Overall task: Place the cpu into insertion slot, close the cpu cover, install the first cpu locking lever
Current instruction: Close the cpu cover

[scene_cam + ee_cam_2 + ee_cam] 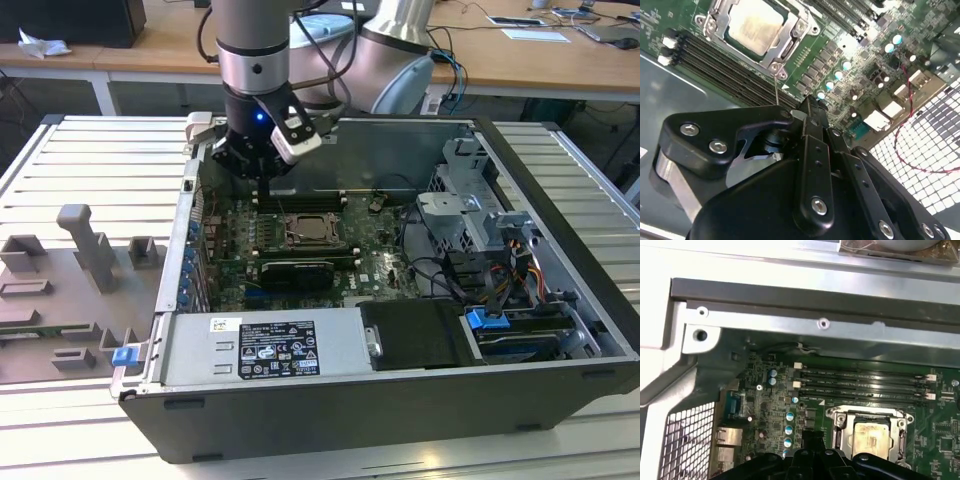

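1 cpu (872, 439), framed by the cpu cover (842, 430), sits partly hidden behind closed, empty jaws.

The gripper (262, 175) is held above the far left of the green board (385, 262) inside the open computer case (400, 390). The cpu (312, 232) is seen nearer, apart from it.

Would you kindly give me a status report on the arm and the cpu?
Gripper hovering over memory slots. Cpu seated, cpu cover down around it. Thin lever standing up at cover's corner, by gripper tip.
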